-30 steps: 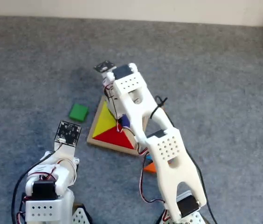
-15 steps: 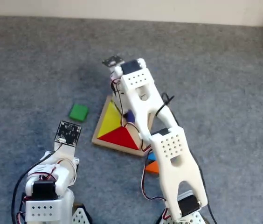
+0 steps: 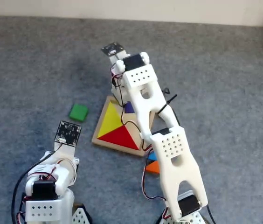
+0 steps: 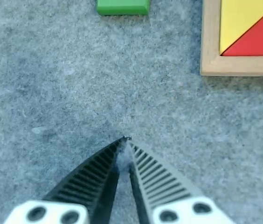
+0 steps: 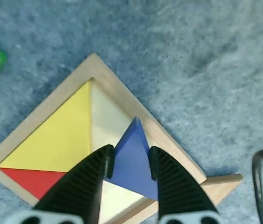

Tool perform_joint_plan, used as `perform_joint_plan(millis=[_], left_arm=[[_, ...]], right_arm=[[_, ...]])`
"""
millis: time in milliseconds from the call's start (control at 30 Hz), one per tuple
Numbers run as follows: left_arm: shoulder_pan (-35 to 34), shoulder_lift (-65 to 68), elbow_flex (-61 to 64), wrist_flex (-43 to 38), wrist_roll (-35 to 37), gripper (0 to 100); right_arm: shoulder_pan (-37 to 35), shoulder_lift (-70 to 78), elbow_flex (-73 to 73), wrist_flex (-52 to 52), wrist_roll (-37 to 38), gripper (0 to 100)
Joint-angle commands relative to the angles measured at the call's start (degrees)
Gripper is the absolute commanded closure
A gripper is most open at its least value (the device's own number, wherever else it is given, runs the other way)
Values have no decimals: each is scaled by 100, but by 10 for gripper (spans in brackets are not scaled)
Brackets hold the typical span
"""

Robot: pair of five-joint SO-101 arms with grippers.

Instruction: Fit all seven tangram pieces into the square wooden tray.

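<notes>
Grey carpet (image 3: 224,79) is seen beneath everything, and near the middle of it the square wooden tray (image 3: 100,119) is set askew, one corner turned toward the far side. Two large pieces are already seated in it. A yellow triangle (image 3: 108,122) is fitted into its left part and a red triangle (image 3: 120,138) into its near part, and the two are joined along one edge. In the right wrist view the rest of the tray floor is seen as bare pale wood. The right gripper (image 5: 129,151) is held over the far right part of the tray. Its jaws are drawn in narrowly against two sides of a blue triangle (image 5: 132,168), which is gripped between them with its apex close to the tray's rim. Whether this triangle is resting on the tray floor or is held just above it cannot be told. The right arm (image 3: 169,149) is stretched from the near right edge across the right side of the tray. A green square (image 3: 79,112) is laid flat on the carpet to the left of the tray, near it but apart from it. An orange piece (image 3: 153,167) and a small light blue piece (image 3: 150,156) are found on the carpet by the tray's near right corner, partly hidden under the right arm. The left gripper (image 4: 125,142) is held low over bare carpet at the near left, on the near side of the green square and the tray's left corner. Its jaws are closed together, with the tips meeting and nothing between them.
</notes>
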Motion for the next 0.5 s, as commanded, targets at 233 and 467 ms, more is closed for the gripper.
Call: perform_joint_plan(millis=[233,467], left_arm=[[-66,-40,101,18,18,995],[-66,-40,101,18,18,995]], right_arm=[[-92,-2396,1446,119,-185,964],[-321,-2976,2730,101,-985,963]])
